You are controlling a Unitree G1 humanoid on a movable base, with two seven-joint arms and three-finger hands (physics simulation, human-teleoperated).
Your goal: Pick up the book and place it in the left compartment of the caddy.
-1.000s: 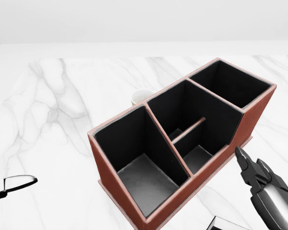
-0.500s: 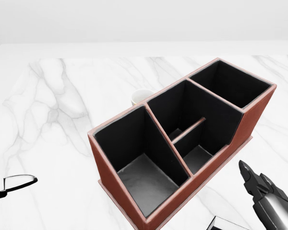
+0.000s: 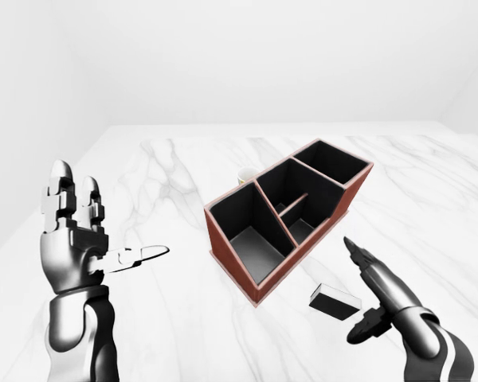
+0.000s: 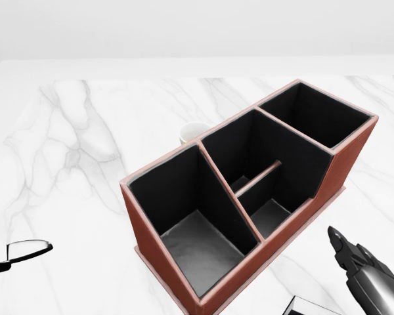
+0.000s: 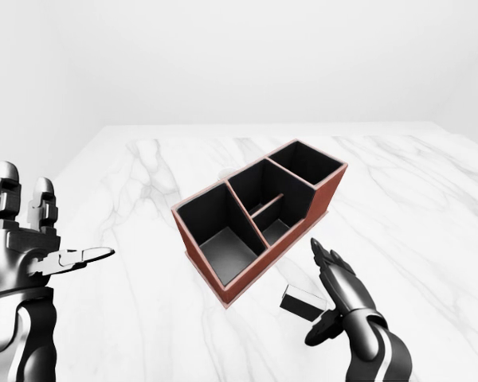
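Right hand [image 3: 382, 298] lowest in the left-eye view, fingers spread and empty, just right of the book [image 3: 334, 301], which lies flat on the marble table [image 3: 430, 199] near the caddy's [image 3: 259, 282] low corner. Left hand [image 3: 76, 239] raised at far left, fingers open, holding nothing. A cup [image 4: 193, 132] sits beyond the caddy, partly hidden by its wall

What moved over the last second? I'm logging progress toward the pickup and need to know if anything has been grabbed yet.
Only the right hand moved: in the head view it slid down, away from the caddy wall toward the book lying on the table. It is open, and nothing was grabbed. Caddy, book, the small cup behind it and the left hand show no change.
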